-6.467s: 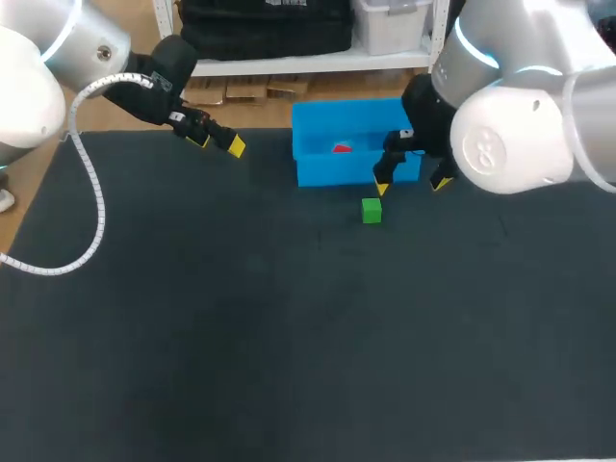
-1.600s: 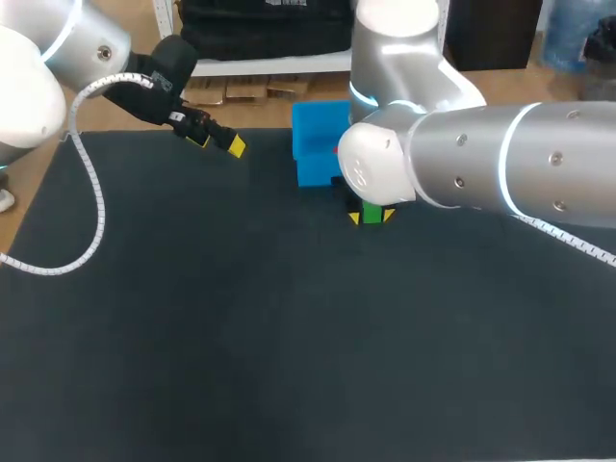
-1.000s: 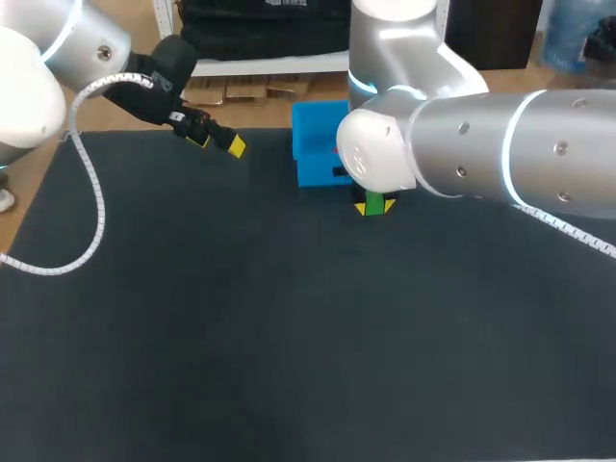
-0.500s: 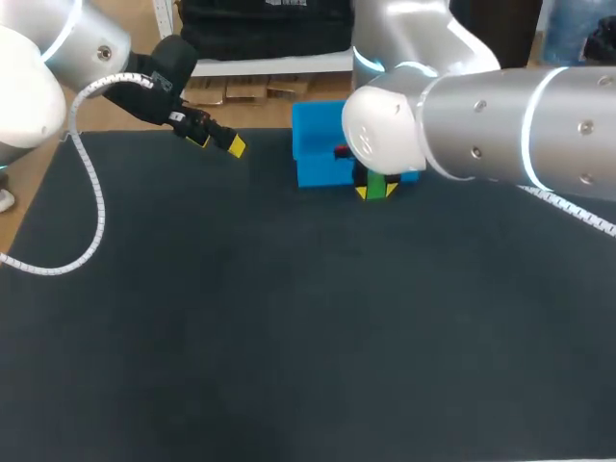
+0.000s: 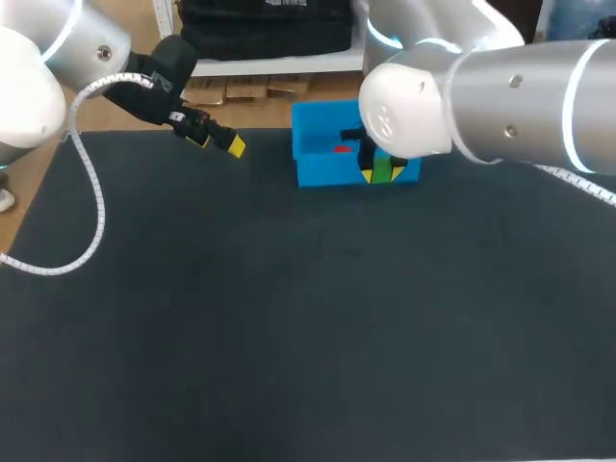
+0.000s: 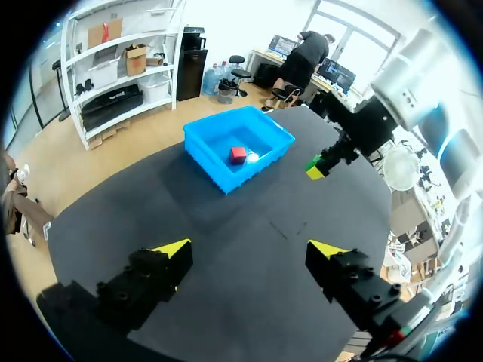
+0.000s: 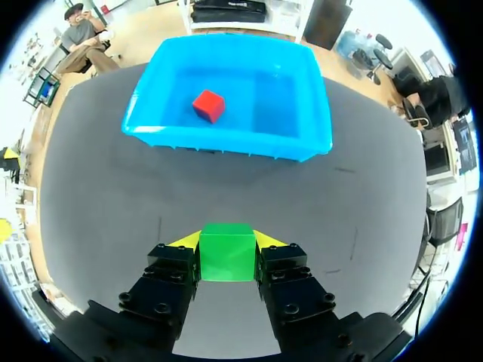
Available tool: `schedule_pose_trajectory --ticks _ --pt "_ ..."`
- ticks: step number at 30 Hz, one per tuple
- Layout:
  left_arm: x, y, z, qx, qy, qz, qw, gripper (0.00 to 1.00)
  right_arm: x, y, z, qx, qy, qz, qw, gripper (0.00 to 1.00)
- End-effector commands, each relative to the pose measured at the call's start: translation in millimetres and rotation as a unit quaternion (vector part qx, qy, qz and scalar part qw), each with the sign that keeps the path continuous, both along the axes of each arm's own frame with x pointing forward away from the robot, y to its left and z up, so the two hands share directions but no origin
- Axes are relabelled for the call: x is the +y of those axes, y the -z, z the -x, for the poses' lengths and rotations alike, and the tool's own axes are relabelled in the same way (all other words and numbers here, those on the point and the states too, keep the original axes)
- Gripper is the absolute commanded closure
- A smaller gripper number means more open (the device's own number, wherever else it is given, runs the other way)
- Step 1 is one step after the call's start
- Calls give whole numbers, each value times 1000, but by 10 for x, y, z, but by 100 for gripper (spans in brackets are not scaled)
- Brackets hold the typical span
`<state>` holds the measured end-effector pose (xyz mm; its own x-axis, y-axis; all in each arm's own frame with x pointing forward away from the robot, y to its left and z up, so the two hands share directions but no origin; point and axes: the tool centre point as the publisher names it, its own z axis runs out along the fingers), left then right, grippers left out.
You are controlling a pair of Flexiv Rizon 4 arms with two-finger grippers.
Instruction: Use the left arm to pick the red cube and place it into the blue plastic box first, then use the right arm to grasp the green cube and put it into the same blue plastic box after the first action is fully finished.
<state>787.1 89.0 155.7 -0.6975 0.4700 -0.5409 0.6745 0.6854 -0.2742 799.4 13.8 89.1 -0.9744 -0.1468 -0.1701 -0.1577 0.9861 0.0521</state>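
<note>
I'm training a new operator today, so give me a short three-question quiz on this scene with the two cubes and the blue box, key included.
1. True or false: the small red cube lies inside the blue plastic box.
2. What does the right pincer hold? A) nothing B) the small green cube C) the red cube
3. Fill in: the left pincer is ____ and holds nothing.
Key: 1 true; 2 B; 3 open.
</note>
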Motion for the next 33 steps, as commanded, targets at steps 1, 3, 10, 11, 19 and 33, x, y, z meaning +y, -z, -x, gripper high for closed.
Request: schedule_pose_trajectory --ticks 1,3,10,11,19,33 --pt "5 5 -11 0 2 1 1000 0 -77 -99 160 -28 0 -10 1000 100" --pt "5 5 -11 0 2 1 1000 0 -89 -130 173 -31 -2 -12 999 100" --pt "5 5 -11 0 2 1 1000 0 -121 -275 211 -46 -5 -16 999 100" --pt "5 5 -11 0 2 1 1000 0 -123 -297 213 -49 -6 -17 999 100" --pt "5 5 -11 0 2 1 1000 0 -120 -461 222 -67 -12 -23 997 100" --pt "5 5 -11 0 2 1 1000 0 -142 -726 167 -94 -24 -27 995 100"
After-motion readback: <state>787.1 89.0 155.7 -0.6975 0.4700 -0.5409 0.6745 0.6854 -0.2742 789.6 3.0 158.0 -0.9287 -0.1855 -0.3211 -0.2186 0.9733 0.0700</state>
